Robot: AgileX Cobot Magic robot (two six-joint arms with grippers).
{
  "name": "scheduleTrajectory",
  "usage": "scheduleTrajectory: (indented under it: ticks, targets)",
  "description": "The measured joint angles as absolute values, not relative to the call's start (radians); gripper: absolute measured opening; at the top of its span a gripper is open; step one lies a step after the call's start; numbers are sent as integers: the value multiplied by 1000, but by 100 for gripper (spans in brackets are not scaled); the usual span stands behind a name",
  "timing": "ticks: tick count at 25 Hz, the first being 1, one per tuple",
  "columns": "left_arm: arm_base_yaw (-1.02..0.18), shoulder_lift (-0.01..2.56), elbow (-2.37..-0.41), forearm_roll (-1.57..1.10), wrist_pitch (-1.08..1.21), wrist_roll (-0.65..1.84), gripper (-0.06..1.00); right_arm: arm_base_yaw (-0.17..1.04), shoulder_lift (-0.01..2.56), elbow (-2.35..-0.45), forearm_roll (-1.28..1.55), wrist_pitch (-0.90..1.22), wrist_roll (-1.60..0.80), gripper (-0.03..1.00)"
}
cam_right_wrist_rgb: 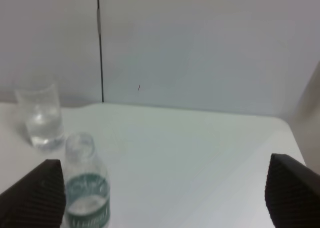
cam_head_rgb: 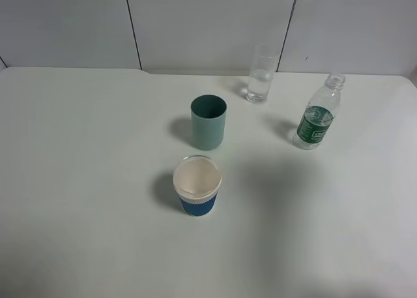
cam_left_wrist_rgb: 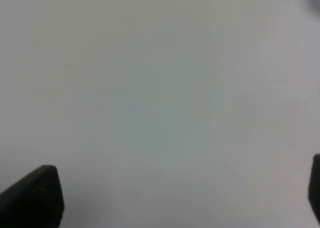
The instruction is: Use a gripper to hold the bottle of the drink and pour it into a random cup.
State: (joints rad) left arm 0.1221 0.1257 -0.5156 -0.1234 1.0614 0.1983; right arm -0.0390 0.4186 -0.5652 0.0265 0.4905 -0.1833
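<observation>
Both grippers stand spread wide with nothing between their fingers: the right gripper point(cam_right_wrist_rgb: 165, 198), black with ribbed fingertips point(cam_right_wrist_rgb: 35, 193), shows its two tips at opposite edges of its wrist view, and the left gripper point(cam_left_wrist_rgb: 175, 198) likewise shows only two dark tips far apart over bare white table point(cam_left_wrist_rgb: 160, 88). Neither arm appears in the high view. Taking the teal-green opaque cup point(cam_head_rgb: 208, 121) at the middle of the table as landmark, the blue paper cup with a white rim point(cam_head_rgb: 197, 186) stands nearer the camera, just in front of it and apart from it, upright and empty as far as one can see. To the right of the teal cup, well apart, stands the small clear plastic bottle with a dark green label and no cap point(cam_head_rgb: 317, 113), upright; in the right wrist view it point(cam_right_wrist_rgb: 86, 185) sits just beside one fingertip, not gripped. Beyond the teal cup and somewhat right, near the wall, the tall clear drinking glass point(cam_head_rgb: 260, 74) stands upright with some clear liquid in it.
</observation>
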Motion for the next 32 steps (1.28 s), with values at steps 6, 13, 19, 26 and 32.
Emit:
scheduleTrajectory:
  ticks: [6, 13, 19, 26, 32]
  targets:
    - [122, 126, -516, -123, 1061, 198, 99, -39, 295, -593, 36, 664, -183, 79]
    - [122, 126, -516, -123, 1061, 198, 99, -39, 165, -593, 45, 816, -177, 79]
    - [122, 126, -516, -123, 1061, 198, 99, -39, 100, -593, 45, 927, -137, 79]
    - [122, 126, -516, -123, 1061, 198, 99, -39, 36, -533, 47, 992, -109, 79]
    - [122, 126, -516, -123, 1061, 198, 99, -39, -2, -510, 54, 1042, -101, 79]
